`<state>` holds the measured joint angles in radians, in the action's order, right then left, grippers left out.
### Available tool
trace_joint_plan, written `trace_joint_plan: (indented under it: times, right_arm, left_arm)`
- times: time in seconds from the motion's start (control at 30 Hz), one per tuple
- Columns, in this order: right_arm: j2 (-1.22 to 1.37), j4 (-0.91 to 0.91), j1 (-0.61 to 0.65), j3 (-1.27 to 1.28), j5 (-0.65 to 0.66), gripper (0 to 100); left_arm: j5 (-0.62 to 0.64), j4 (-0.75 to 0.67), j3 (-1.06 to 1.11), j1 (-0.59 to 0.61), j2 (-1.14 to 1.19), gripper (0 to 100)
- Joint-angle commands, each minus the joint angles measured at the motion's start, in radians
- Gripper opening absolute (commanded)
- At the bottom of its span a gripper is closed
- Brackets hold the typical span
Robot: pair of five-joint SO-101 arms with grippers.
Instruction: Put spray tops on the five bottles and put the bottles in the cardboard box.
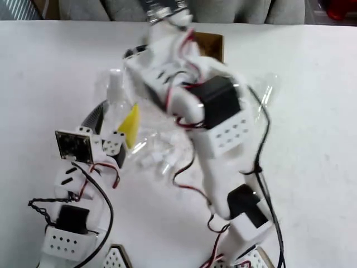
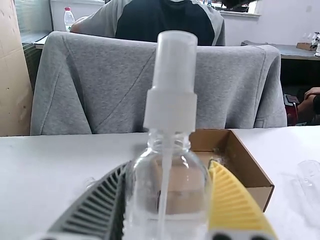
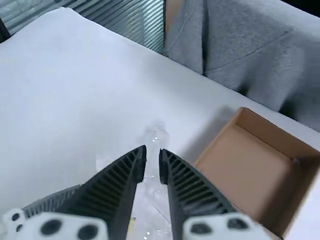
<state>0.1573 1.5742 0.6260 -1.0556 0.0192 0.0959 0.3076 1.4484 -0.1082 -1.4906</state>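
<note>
**Q:** What held the bottle, and where?

**A:** The bottle (image 2: pixel 167 200) stood upright on the counter (image 2: pixel 50 165), left of centre in the high view. The left fingers (image 2: pixel 230 200), one grey and one yellow, pressed against its two sides. A spray top (image 2: pixel 172 85) sat on the neck; whether it was screwed tight could not be told.

**Q:** How did the long axis run?

**A:** Vertically, with the spray top uppermost.

**Q:** Which way did the box lie from that grasp?

**A:** The box (image 1: pixel 211 42) lay at the top centre of the high view, up and to the right of the bottle and well apart from it. The right arm partly covered it. Its open side faced up.

**Q:** Which arm was nearer the box?

**A:** The right arm. The right fingers (image 3: pixel 172 180) hung above the counter near the box, with only a narrow slit between them and nothing in it.

**Q:** What did the coming move turn on?

**A:** Probably on carrying the bottle up and to the right while keeping it upright. The right arm lay across that path and could be struck.
</note>
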Motion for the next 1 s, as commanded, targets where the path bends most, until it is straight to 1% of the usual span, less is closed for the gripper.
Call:
trace_joint_plan:
  times: [0.0,0.1,0.23,0.33,0.43,0.5,0.6,0.8,0.97]
  right_arm:
    - [-0.016,0.065,-0.165,-0.018,-0.034,1.8]
    - [0.041,0.076,-0.269,0.026,-0.049,1.9]
    - [0.147,0.119,-0.354,0.077,-0.049,2.3]
    - [0.229,0.125,-0.398,0.078,-0.049,8.6]
    - [0.317,0.12,-0.409,0.077,-0.052,14.9]
    - [0.375,0.105,-0.407,0.074,-0.055,14.7]
    - [0.45,0.036,-0.41,0.074,-0.055,11.8]
    - [0.522,-0.102,-0.49,0.074,-0.055,9.8]
    - [0.558,-0.147,-0.522,0.074,-0.057,10.0]
  left_arm:
    - [0.003,-0.034,-0.052,0.01,0.001,2]
    - [0.003,-0.034,-0.052,0.01,0.001,2]
    - [0.003,-0.034,-0.051,0.01,0.001,2]
    - [0.003,-0.031,-0.051,0.01,0.001,2]
    - [0.003,-0.029,-0.049,0.012,0.002,2]
    - [0.003,-0.031,-0.049,0.031,0.002,2]
    - [0.005,-0.034,-0.049,0.047,0.002,2]
    - [0.009,-0.034,-0.054,0.039,0.004,2]
    - [0.009,-0.034,-0.058,0.039,0.005,2]
